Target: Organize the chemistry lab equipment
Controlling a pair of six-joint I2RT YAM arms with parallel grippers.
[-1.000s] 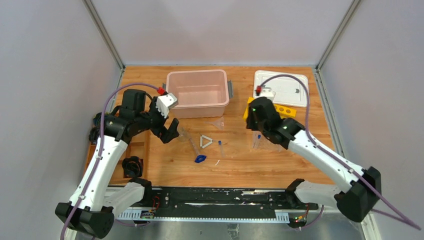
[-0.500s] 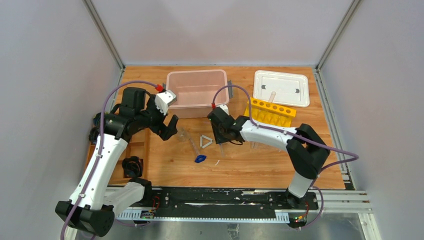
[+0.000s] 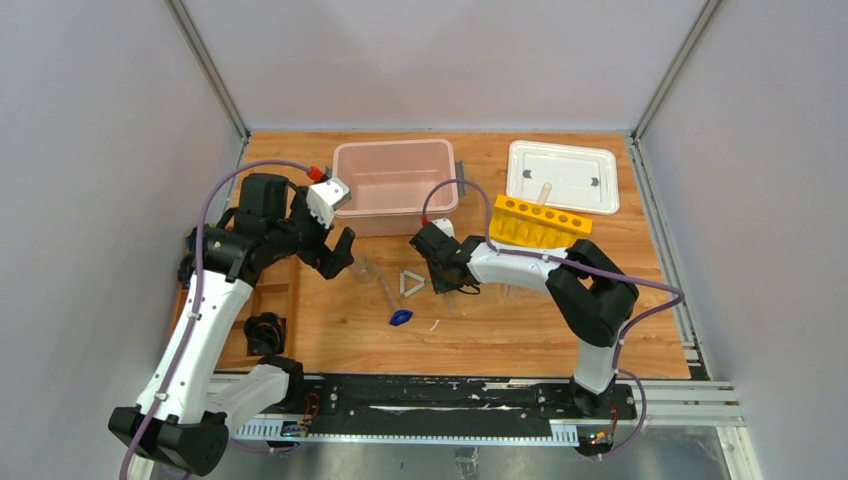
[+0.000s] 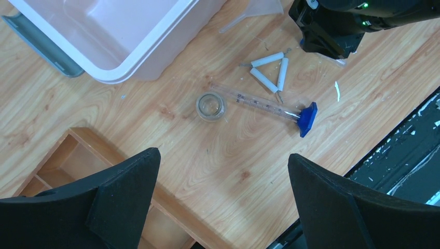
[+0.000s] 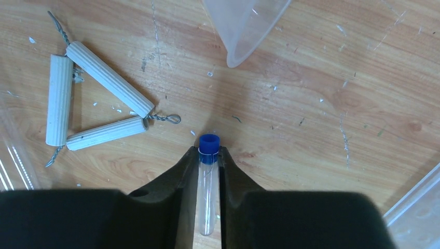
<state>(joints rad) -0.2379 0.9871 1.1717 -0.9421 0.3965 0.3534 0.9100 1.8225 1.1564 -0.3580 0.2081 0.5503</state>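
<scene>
A small clear tube with a blue cap [image 5: 208, 176] lies on the wood between the fingers of my right gripper [image 5: 209, 153], which is shut on it; the cap pokes out past the tips. In the top view that gripper [image 3: 441, 281] sits low at mid-table and hides the tube. The white triangle [image 5: 93, 109] lies just left of it and the clear funnel [image 5: 246, 23] just ahead. My left gripper [image 4: 223, 158] hangs open and empty above bare wood. Ahead of it stand a small clear beaker [image 4: 210, 105] and a lying clear cylinder [image 4: 259, 102] with a blue foot [image 4: 307, 118].
The pink bin [image 3: 395, 185] stands at the back middle, the white lid [image 3: 562, 175] at back right, the yellow tube rack [image 3: 540, 222] in front of the lid. A wooden compartment tray [image 4: 78, 155] sits at the left edge. A clear plastic rack edge [image 5: 420, 207] lies right of my right gripper.
My right arm swung left from the yellow rack to mid-table, came down beside the triangle and closed on the blue-capped tube. The left arm has barely moved.
</scene>
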